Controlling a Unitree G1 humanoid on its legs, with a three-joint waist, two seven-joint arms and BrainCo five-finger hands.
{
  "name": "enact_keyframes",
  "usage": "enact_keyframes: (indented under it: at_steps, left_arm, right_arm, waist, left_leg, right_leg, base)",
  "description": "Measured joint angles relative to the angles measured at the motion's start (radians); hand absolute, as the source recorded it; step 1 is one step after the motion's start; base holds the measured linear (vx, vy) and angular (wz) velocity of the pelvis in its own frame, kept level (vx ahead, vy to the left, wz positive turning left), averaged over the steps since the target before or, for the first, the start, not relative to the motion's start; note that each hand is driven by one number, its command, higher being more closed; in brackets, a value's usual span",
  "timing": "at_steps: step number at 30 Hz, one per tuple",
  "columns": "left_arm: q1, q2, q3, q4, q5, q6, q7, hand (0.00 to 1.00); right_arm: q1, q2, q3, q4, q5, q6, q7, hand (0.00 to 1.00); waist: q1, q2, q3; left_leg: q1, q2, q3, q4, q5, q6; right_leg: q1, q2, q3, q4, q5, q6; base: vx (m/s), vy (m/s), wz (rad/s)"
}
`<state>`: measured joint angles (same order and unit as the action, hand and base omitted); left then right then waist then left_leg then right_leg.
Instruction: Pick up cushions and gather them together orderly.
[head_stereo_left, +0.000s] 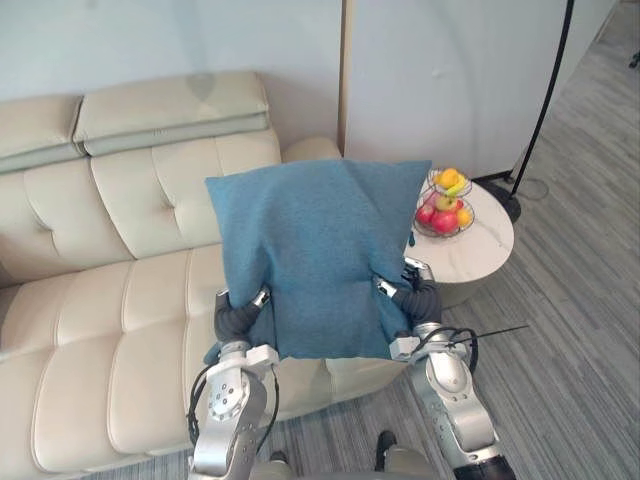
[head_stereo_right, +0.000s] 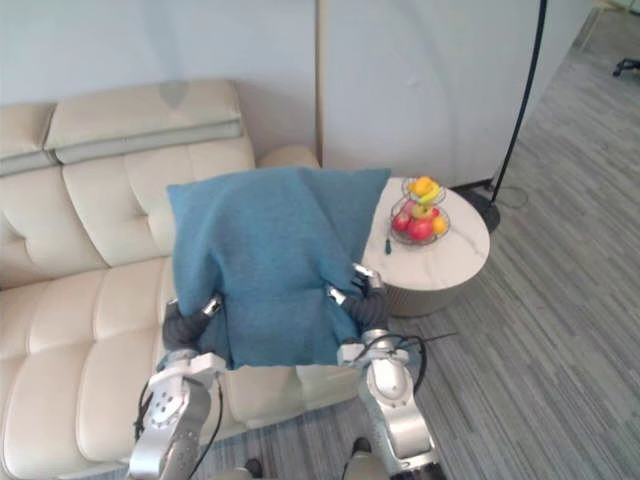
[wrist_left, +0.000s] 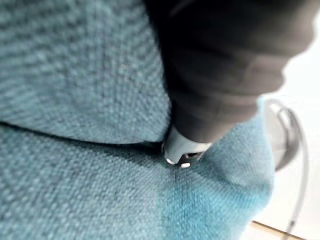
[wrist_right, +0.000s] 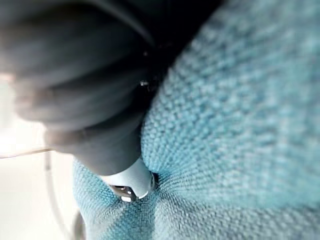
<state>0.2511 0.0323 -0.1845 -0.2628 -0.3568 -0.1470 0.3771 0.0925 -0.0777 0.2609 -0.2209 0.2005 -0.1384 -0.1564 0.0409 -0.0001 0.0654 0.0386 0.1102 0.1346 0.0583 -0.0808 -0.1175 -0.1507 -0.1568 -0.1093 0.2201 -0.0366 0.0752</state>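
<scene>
Standing against a pale wall (head_stereo_left: 150, 35), a cream tufted sofa (head_stereo_left: 120, 330) takes up the robot's left side of the room, its padded headrests running along the top. Just beside the sofa's arm is a round white side table (head_stereo_left: 485, 255). It carries a wire fruit basket (head_stereo_left: 447, 205) of red and yellow fruit. A black lamp pole (head_stereo_left: 548, 95) rises from a dark base on the grey plank floor (head_stereo_left: 570, 350) just beyond the table.

The blue cushion (head_stereo_left: 315, 250) is up in the air in front of the sofa's seat and backrest, roughly upright, with its face towards the camera. It is held between the two hands at its lower side edges. The left hand (head_stereo_left: 238, 318) grips the lower left edge and the right hand (head_stereo_left: 418, 298) the lower right.

In the left wrist view a silver thumb (wrist_left: 182, 147) digs into the woven cloth and pulls a fold across it. The right wrist view shows the same, a thumb (wrist_right: 130, 180) sunk into a dent in the fabric. Each hand thus pinches the cushion. The other fingers lie behind the cushion, hidden.
</scene>
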Motion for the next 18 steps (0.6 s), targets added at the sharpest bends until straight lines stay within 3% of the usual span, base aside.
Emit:
enact_keyframes:
  at_steps: [6, 10, 12, 13, 14, 15, 18]
  left_arm:
    - [0.023, -0.008, 0.0, -0.004, -0.013, -0.013, -0.009, 1.0]
    - [0.025, -0.008, -0.001, -0.005, -0.049, -0.014, -0.014, 1.0]
    - [0.025, -0.008, -0.001, -0.006, -0.068, -0.014, -0.019, 1.0]
    - [0.024, -0.01, -0.002, -0.006, -0.071, -0.014, -0.024, 1.0]
    - [0.024, -0.014, -0.005, -0.004, -0.079, -0.015, -0.034, 1.0]
    - [0.021, -0.015, -0.005, -0.002, -0.08, -0.015, -0.035, 1.0]
    - [0.013, -0.021, -0.011, 0.014, -0.089, -0.016, -0.035, 1.0]
  right_arm:
    - [0.0, -0.007, 0.018, 0.0, 0.026, -0.018, 0.001, 1.0]
    - [-0.001, -0.025, 0.022, -0.002, 0.078, -0.032, 0.001, 1.0]
    - [-0.003, -0.034, 0.02, -0.003, 0.084, -0.033, 0.001, 1.0]
    - [-0.005, -0.04, 0.019, -0.003, 0.085, -0.035, 0.0, 1.0]
    - [-0.013, -0.049, 0.013, -0.004, 0.085, -0.039, -0.003, 1.0]
    - [-0.021, -0.048, 0.013, -0.004, 0.085, -0.039, -0.007, 1.0]
    - [-0.036, -0.048, 0.005, -0.003, 0.083, -0.039, -0.015, 1.0]
  waist:
    - [0.007, 0.004, -0.013]
    - [-0.001, 0.026, 0.0]
    - [0.005, 0.034, 0.003]
    - [0.003, 0.03, 0.004]
    - [0.006, 0.027, 0.006]
    - [0.007, 0.025, 0.007]
    - [0.004, 0.015, 0.013]
  left_leg:
    - [-0.023, 0.004, -0.015, 0.046, -0.026, -0.004]
    - [-0.175, 0.021, -0.118, 0.214, -0.074, -0.026]
    - [-0.219, 0.09, -0.003, 0.223, -0.093, -0.004]
    - [-0.229, 0.12, 0.05, 0.228, -0.082, 0.022]
    - [-0.263, 0.158, 0.134, 0.239, -0.063, 0.08]
    - [-0.268, 0.182, 0.168, 0.231, -0.045, 0.102]
    - [-0.237, 0.283, 0.266, 0.185, 0.015, 0.086]
  right_leg:
    - [0.013, -0.002, -0.012, -0.005, 0.005, 0.0]
    - [0.006, -0.029, -0.148, 0.059, -0.047, -0.01]
    - [0.003, -0.052, -0.221, 0.073, -0.057, -0.013]
    - [-0.004, -0.07, -0.24, 0.07, -0.058, -0.014]
    - [-0.017, -0.106, -0.28, 0.071, -0.06, -0.016]
    - [-0.024, -0.138, -0.292, 0.071, -0.058, -0.013]
    - [-0.025, -0.229, -0.295, 0.073, -0.023, 0.046]
  base:
    - [-0.01, 0.004, 0.06]
    - [-0.04, -0.018, 0.94]
    - [-0.04, -0.008, 1.05]
    - [-0.04, 0.056, 0.99]
    - [-0.03, 0.128, 0.9]
    - [-0.01, 0.176, 0.85]
    - [0.05, 0.259, 0.44]
